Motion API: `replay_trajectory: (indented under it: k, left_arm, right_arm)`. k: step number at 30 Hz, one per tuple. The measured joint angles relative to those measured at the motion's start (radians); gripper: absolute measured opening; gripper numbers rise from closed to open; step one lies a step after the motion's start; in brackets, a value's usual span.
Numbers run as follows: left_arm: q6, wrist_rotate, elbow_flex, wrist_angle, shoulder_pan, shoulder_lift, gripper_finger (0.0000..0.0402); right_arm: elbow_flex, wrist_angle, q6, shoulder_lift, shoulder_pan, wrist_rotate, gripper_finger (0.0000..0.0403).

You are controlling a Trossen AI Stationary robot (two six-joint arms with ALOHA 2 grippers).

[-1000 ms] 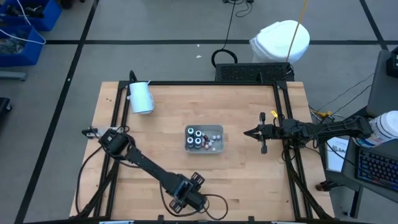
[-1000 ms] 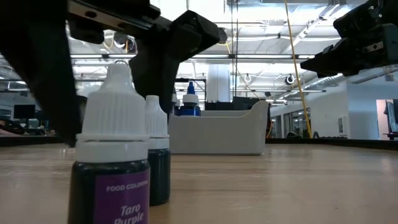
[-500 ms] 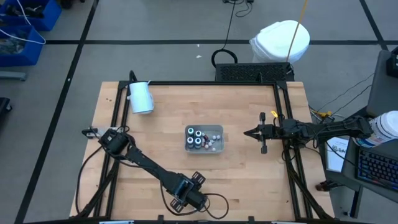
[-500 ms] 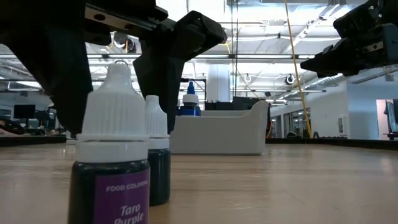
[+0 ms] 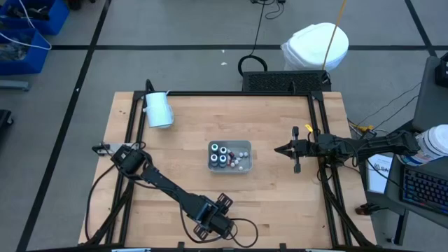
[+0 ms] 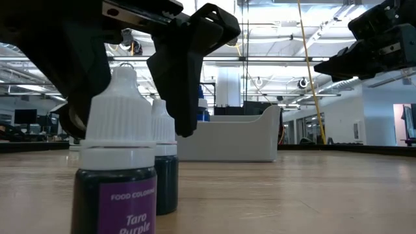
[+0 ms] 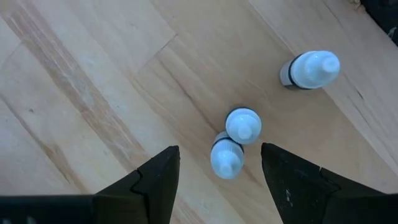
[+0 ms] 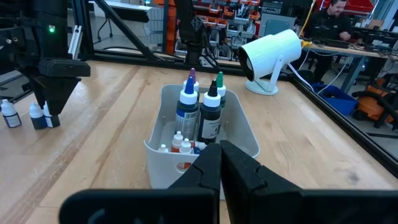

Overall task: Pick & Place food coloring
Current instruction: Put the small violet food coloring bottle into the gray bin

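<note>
Food coloring bottles (image 7: 235,142) stand upright at lower centre between the spread left gripper (image 7: 219,180) fingers, untouched; right gripper (image 5: 278,150) stays pinched together mid-right.

Desk (image 5: 273,126): pale wood planks, black frame along its edges. White cylinder (image 5: 158,109) lying near the far left corner; right wrist view shows it as a white camera on a round base. Pale grey tray (image 5: 247,166) mid-desk. Blue bins (image 5: 31,31) on the floor, far left
</note>
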Motion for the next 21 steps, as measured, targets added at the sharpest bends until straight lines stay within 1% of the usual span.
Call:
replay_trajectory:
  k: [5,11,21]
  left_arm:
    - [0.001,0.004,0.0,0.0,0.005,0.0,0.0227]
    - [0.029,0.055,0.0,-0.001,0.006,0.0,0.0227]
    - [0.017,0.044,0.0,0.0,0.008,0.0,0.0227]
  right_arm:
    - [0.0,0.0,-0.007,0.0,0.0,0.0,0.0]
    - [0.0,0.0,-0.007,0.0,0.0,0.0,0.0]
    - [0.0,0.0,-0.007,0.0,0.0,0.0,0.0]
